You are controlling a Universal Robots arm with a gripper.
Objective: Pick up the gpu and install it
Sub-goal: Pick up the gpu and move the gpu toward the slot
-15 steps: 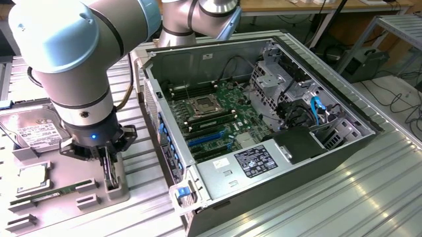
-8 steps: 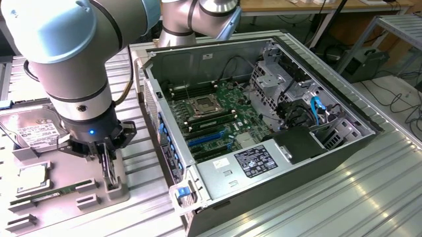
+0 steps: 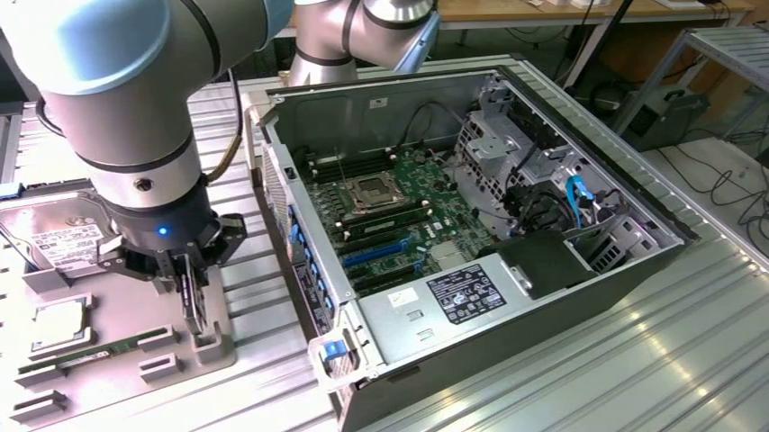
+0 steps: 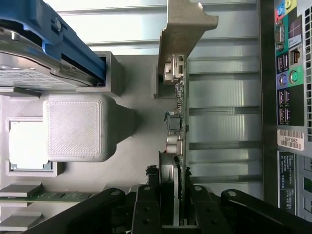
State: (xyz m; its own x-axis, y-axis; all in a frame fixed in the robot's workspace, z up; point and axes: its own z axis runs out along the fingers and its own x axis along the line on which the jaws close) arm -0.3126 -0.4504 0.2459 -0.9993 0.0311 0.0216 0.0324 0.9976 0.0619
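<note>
The gpu [image 4: 176, 112] stands on edge, seen edge-on as a thin green card with its silver metal bracket [image 4: 183, 29] at the far end. My gripper [image 4: 171, 190] is shut on it, with a black finger [image 4: 146, 200] pressed against each side. In the exterior view the gripper [image 3: 190, 290] hangs over the grey parts holder [image 3: 211, 346] at the exterior view's left. There the gpu [image 3: 193, 310] points down into the holder's slot. I cannot tell whether the card has left the slot.
The open computer case [image 3: 577, 270] lies to the exterior view's right, showing its motherboard [image 3: 397, 211] and blue slots [image 3: 378, 255]. A hard drive [image 3: 60, 238], a processor [image 3: 54, 324] and a memory stick [image 3: 96, 351] sit on the holder. The case's port panel [image 4: 290, 97] is well to the right of the card.
</note>
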